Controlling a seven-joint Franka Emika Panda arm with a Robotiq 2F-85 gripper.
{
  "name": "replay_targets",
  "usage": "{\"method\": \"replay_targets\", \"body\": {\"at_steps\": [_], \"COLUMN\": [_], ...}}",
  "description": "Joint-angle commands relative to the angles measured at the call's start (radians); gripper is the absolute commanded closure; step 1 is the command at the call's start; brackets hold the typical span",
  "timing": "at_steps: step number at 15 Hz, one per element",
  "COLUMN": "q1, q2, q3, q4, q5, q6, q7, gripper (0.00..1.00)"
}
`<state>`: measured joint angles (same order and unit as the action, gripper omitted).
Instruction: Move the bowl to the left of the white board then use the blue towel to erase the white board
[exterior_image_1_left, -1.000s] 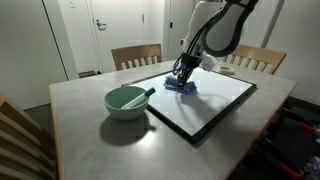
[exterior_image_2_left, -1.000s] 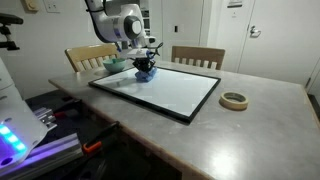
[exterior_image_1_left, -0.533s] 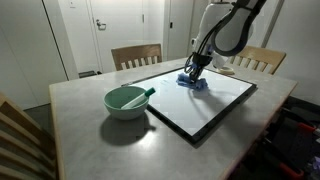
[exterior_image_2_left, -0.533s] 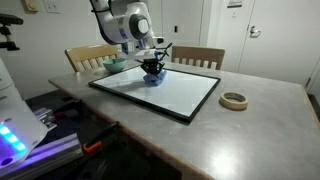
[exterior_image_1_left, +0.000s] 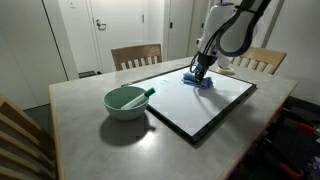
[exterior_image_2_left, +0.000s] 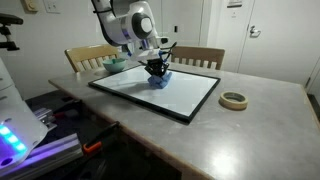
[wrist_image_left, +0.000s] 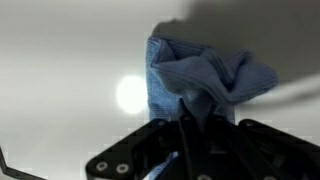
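Note:
The pale green bowl (exterior_image_1_left: 126, 101) stands on the table beside the white board's (exterior_image_1_left: 170, 105) edge, a green utensil over its rim; in an exterior view the bowl (exterior_image_2_left: 116, 63) shows behind the arm. My gripper (exterior_image_1_left: 199, 76) is shut on the bunched blue towel (exterior_image_1_left: 201, 82) and presses it onto the board's far part. In an exterior view the blue towel (exterior_image_2_left: 157, 79) sits under the gripper (exterior_image_2_left: 156, 72) on the white board (exterior_image_2_left: 180, 95). The wrist view shows the blue towel (wrist_image_left: 200, 75) pinched between the fingers, bunched over the white board (wrist_image_left: 70, 60).
A roll of tape (exterior_image_2_left: 234, 100) lies on the table past the board's short edge. Wooden chairs (exterior_image_1_left: 136, 55) stand along the far side, another chair (exterior_image_1_left: 20, 140) at the near corner. In an exterior view the tape sits behind the arm.
My gripper has slid the towel along the board's far part, away from the bowl. The bowl has not moved.

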<state>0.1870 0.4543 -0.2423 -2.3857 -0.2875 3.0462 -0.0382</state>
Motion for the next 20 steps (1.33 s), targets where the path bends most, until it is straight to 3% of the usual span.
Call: {"method": "replay_targets", "body": {"at_steps": [1,6,13,20], "q1": [-0.027,-0.078,-0.115,-0.089], "q2": [0.067,0.073,0.104,0.148], "q3": [0.074,0.203,0.327,0.380], "q4": [-0.009,0.038,0.137,0.253], "q5": [0.016,0.038,0.052,0.032], "q6": [-0.014,-0.053,-0.159,-0.274], "q7": [-0.025,-0.082,-0.161,-0.248], "gripper": [0.98,0.98,0.98,0.98]}}
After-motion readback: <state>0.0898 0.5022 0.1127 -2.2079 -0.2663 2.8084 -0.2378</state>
